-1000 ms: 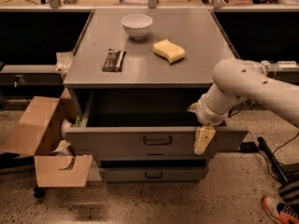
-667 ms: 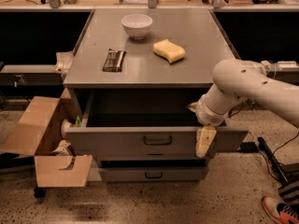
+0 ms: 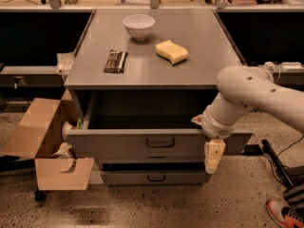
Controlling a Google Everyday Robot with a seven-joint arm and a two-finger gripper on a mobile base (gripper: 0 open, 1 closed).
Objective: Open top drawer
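The top drawer is pulled out from the grey cabinet, and its dark inside shows behind the flat front. Its small dark bar handle sits at the centre of the front. My gripper hangs pointing down in front of the right end of the drawer front, well to the right of the handle. My white arm reaches in from the right. A narrower grey drawer with a like handle sits shut below.
On the cabinet top stand a white bowl, a yellow sponge and a dark flat packet. An open cardboard box stands at the cabinet's left. A shoe and cables lie at bottom right.
My gripper has moved slightly to the right along the drawer front. The drawer stands as far out as before.
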